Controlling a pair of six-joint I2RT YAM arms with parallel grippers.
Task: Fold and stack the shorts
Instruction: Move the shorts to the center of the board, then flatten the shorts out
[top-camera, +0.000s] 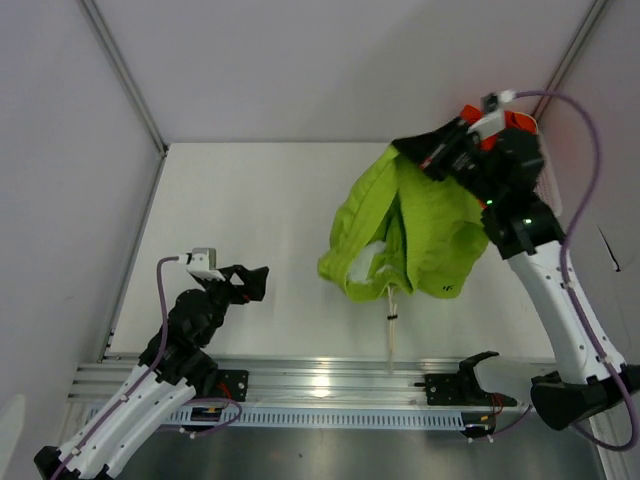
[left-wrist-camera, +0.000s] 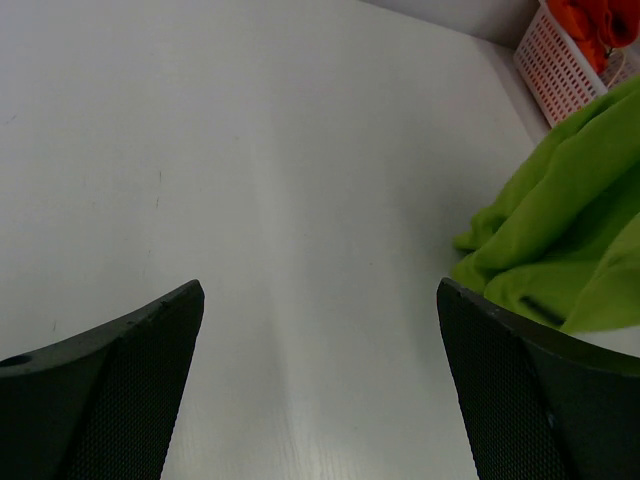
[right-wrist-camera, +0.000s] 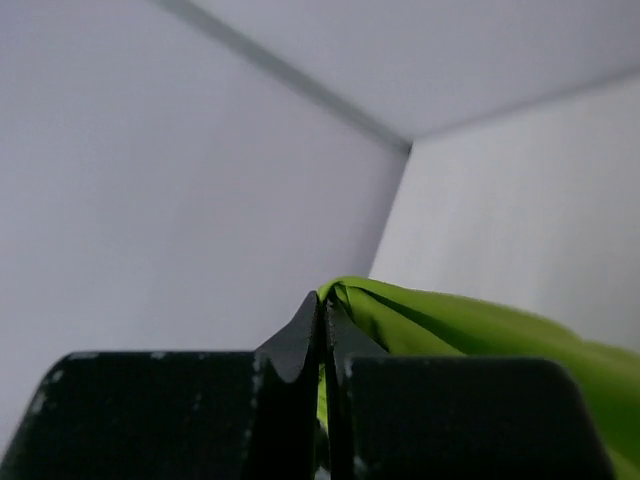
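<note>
The lime green shorts (top-camera: 410, 235) hang bunched from my right gripper (top-camera: 420, 152), which is shut on their top edge and holds them lifted at the back right; a white drawstring dangles below them. In the right wrist view the green fabric (right-wrist-camera: 470, 330) is pinched between the closed jaws of my right gripper (right-wrist-camera: 324, 310). My left gripper (top-camera: 252, 282) is open and empty, low over the table at the near left, apart from the shorts. The green shorts (left-wrist-camera: 570, 230) show at the right of the left wrist view. The orange-red shorts (left-wrist-camera: 600, 25) lie in the basket.
A white mesh basket (left-wrist-camera: 560, 70) stands at the back right corner, mostly hidden behind my right arm in the top view. White walls enclose the white table (top-camera: 250, 200). A metal rail (top-camera: 330, 380) runs along the near edge.
</note>
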